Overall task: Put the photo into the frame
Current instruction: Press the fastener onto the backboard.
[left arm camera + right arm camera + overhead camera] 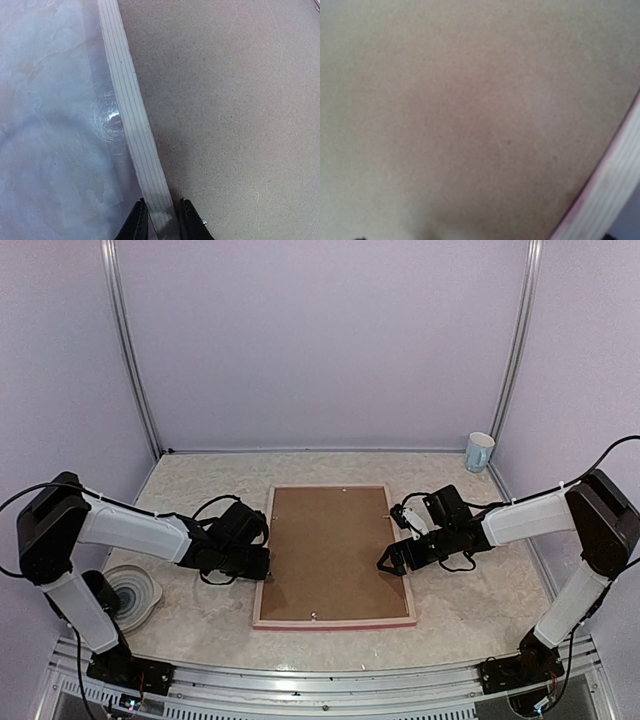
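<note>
The frame (335, 623) lies face down mid-table, its pale wood back up and a pink edge showing at the front. A brown backing board (328, 550) fills it. My left gripper (262, 562) is shut on the frame's left rail; in the left wrist view its fingers (137, 222) flank the pale rail (130, 100) next to the board (225, 100). My right gripper (392, 540) is open, low over the board's right side. Its wrist view shows only the board (470, 110), the right rail (615, 190) and the tips of its fingers at the bottom edge. The photo is hidden.
A pale blue mug (479, 452) stands at the back right corner. A round white dish (133, 595) sits near the left arm's base. The marbled tabletop (200, 490) is bounded by purple walls on three sides.
</note>
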### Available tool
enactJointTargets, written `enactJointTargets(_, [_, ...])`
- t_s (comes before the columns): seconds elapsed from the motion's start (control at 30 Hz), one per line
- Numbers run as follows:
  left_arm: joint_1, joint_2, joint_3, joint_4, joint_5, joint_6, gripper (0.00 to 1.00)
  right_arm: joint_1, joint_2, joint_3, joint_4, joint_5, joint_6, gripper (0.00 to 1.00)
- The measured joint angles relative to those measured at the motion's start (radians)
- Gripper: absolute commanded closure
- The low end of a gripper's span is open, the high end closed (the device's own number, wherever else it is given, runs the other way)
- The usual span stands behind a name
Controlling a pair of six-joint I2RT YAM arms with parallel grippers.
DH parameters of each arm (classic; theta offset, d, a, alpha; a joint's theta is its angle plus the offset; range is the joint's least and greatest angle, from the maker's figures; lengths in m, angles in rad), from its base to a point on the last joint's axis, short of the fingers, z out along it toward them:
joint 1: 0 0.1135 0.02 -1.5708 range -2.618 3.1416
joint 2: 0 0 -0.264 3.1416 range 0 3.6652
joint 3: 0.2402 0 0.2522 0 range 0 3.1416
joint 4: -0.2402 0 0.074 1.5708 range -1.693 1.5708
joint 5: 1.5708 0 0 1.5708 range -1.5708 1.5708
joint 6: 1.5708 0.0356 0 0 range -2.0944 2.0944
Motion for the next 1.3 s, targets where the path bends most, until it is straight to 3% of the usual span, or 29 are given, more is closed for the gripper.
enactJointTargets(0.37, [0.0, -0.007, 0.017, -0.069, 0.01, 0.054, 0.78, 0.0, 0.035, 0.02, 0.034, -0.002, 0.012, 0.06])
enactJointTargets(0.77, [0.002, -0.007, 0.03, -0.103, 0.009, 0.078, 0.77, -0.013, 0.1, 0.076, 0.036, 0.075, 0.061, 0.58])
enactJointTargets(1.3, [0.005, 0.007, 0.077, -0.192, 0.027, 0.141, 0.72, -0.019, 0.128, 0.087, 0.077, 0.118, 0.174, 0.98])
